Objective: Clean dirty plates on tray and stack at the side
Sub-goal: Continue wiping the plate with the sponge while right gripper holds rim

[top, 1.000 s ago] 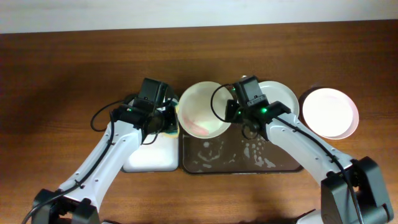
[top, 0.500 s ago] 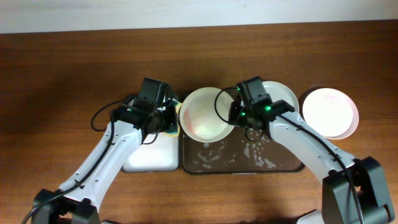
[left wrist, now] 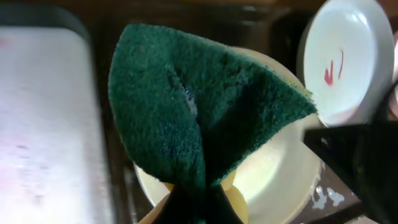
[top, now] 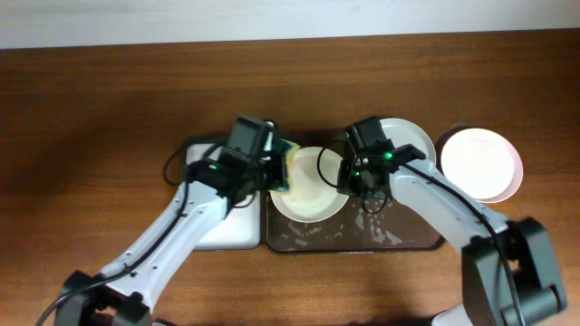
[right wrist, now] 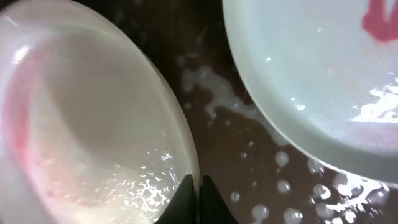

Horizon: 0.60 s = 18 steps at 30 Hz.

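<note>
A brown wooden table (top: 100, 109) fills the overhead view, with a strip of pale wall (top: 272, 18) along the top edge. In the middle lies a dark tray (top: 412, 240), its bare lower part wet with white foam (right wrist: 205, 87). A white tray (top: 217, 231) sits just beside it on the left.

The cream plate (top: 317, 195) sits over the left part of the dark tray. The right gripper (right wrist: 196, 190) pinches its right rim, jaws pressed together on the edge. The left gripper (left wrist: 198, 202) is clamped on a folded green sponge (left wrist: 199, 106), which hangs over the plate's left edge. The mint plate (top: 412, 136) is at the upper right of the dark tray, with red marks on it in the wrist views. The pinkish plate (top: 480, 163) sits on the table just past the tray's right end.

The right arm covers the mint plate's lower left. The sponge hides much of the cream plate in the left wrist view. Whether the cream plate lies flat or tipped cannot be told, nor whether the sponge touches it.
</note>
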### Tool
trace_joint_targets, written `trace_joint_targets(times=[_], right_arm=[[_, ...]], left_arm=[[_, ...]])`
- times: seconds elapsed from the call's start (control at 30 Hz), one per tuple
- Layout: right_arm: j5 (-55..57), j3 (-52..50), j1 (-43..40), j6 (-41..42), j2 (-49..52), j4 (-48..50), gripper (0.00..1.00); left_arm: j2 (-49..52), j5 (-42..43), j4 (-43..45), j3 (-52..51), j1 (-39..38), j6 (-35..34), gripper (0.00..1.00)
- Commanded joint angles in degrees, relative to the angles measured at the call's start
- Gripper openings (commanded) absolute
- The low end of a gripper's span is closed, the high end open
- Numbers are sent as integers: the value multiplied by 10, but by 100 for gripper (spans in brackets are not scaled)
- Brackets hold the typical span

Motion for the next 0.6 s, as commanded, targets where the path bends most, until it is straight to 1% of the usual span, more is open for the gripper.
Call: trace_joint_targets(times=[0.0, 0.1, 0.3, 0.4, 0.47, 0.53, 0.57], right_arm=[[14, -3, 3, 5, 24, 8, 4], [14, -3, 3, 5, 28, 7, 4], [10, -3, 3, 5, 28, 5, 4], [9, -3, 3, 5, 28, 5, 4], [8, -3, 3, 5, 28, 4, 4], [5, -3, 3, 5, 28, 5, 4], [0, -3, 3, 5, 28, 5, 4]], left_arm=[[52, -17, 18, -2, -27, -74, 0], [103, -17, 28, -2, -41, -139, 0], [174, -27, 57, -2, -52, -147, 0], [194, -100, 53, -2, -55, -147, 0], [193, -156, 68, -1, -54, -146, 0], [193, -183, 95, -1, -54, -146, 0], [192, -182, 117, 3, -54, -133, 0]])
